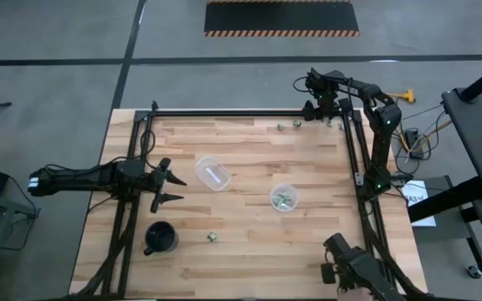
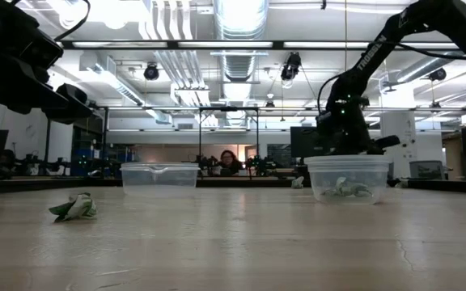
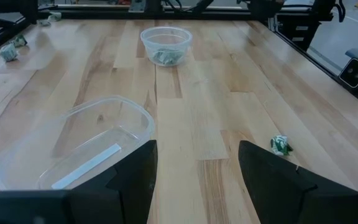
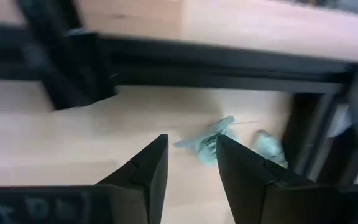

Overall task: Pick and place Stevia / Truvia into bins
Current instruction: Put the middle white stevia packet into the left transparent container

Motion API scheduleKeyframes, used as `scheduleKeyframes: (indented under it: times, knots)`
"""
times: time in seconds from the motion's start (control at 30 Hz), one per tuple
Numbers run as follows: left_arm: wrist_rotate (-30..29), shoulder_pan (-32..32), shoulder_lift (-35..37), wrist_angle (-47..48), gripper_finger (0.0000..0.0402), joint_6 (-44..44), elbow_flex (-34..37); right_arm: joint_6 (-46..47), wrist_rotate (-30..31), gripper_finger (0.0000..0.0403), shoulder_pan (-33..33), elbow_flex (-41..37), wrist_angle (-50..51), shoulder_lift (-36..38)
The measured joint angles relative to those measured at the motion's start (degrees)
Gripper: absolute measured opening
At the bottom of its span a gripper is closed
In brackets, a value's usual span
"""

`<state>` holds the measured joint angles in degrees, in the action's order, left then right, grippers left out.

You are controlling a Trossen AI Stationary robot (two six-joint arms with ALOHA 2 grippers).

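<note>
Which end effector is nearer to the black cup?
Left. The left end effector hovers just beyond the black cup in the high view; the right end effector is at the table's far right corner.

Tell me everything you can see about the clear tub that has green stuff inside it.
The round clear tub looks like thin whitish plastic, open at the top with a slightly thicker rim. It stands upright on the bare wooden table, right of the middle, apart from the other clear tub. Inside lie a few crumpled green-and-white packets, resting on its bottom. Nothing else touches it; neither robot hand is near.
</note>
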<state>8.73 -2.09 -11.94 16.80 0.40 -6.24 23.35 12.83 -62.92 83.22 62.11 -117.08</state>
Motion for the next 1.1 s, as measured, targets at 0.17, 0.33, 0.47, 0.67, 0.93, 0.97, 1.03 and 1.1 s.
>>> scheduleKeyframes:
  times: [0.17, 0.33, 0.47, 0.67, 0.93, 0.97, 1.03, 1.1]
  knots:
    - [-0.01, -0.01, -0.01, 0.02, 0.0209, 0.0, 0.0, 1.48, 5.17, 0.0131, 0.02, -0.95, -1.38, 0.0]
    - [-0.02, -0.02, 0.0, 0.02, 0.0209, 0.0, 0.0, 2.36, 4.27, 0.0136, 0.02, -2.66, -3.55, 0.0]
    - [-0.02, -0.01, -0.02, 0.03, 0.0209, 0.0, 0.0, 1.88, 3.85, 0.0139, -0.19, -4.1, -4.75, 0.07]
    - [-0.01, -0.01, 0.05, 0.0, 0.0209, 0.0, 0.0, 2.39, 3.45, 0.0138, -1.45, -4.57, -4.31, 0.24]
    - [-0.02, 0.0, 0.02, 0.02, 0.0209, 0.0, 0.0, 3.94, 3.01, 0.0137, -2.32, -4.59, -3.87, 0.22]
    - [-0.02, -0.02, 0.02, 0.0, 0.0209, 0.0, 0.0, 3.91, 3.01, 0.0137, -2.32, -4.59, -3.87, 0.22]
    - [-0.01, -0.01, -0.02, 0.02, 0.0209, 0.0, 0.0, 3.8, 3.02, 0.0137, -2.21, -4.61, -3.9, 0.22]
    - [-0.02, -0.01, -0.02, 0.0, 0.0209, 0.0, 0.0, 3.62, 2.88, 0.0137, -2.21, -4.61, -3.96, 0.22]
